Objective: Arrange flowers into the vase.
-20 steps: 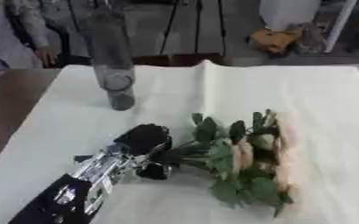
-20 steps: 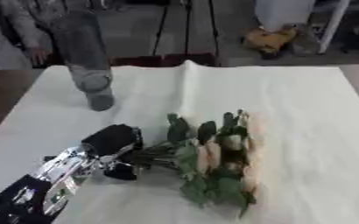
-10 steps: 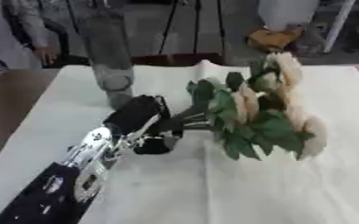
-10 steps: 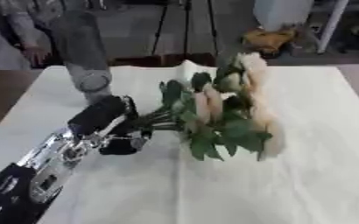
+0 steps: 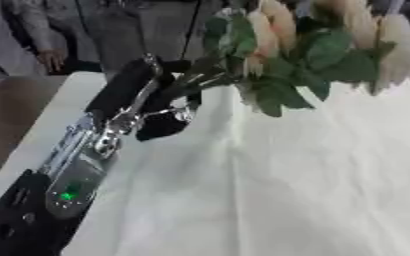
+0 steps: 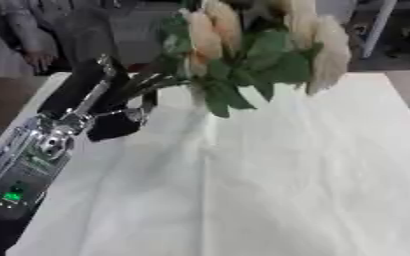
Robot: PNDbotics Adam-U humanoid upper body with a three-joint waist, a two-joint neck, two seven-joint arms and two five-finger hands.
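Observation:
My left hand [image 5: 143, 102] is raised off the table and shut on the green stems [image 5: 200, 80] of a bouquet. The bouquet's cream roses and green leaves [image 5: 318, 42] stand up and to the right of the hand, close to the camera, and reach the top edge of the view. Its forearm [image 5: 73, 170] runs down to the lower left corner. Just behind the hand rises a tall grey shape [image 5: 152, 27], which may be the glass vase; the hand hides its lower part. The right hand shows in neither view.
A white cloth [image 5: 287, 175] covers the table, with a fold line running down its middle. Bare brown tabletop [image 5: 7, 110] shows past the cloth's left edge. Dark stands and clutter lie beyond the far edge.
The left hand has lifted the bouquet from lying on the cloth up toward the camera, tilting the flower heads upward. The flowers now fill the top of the view.

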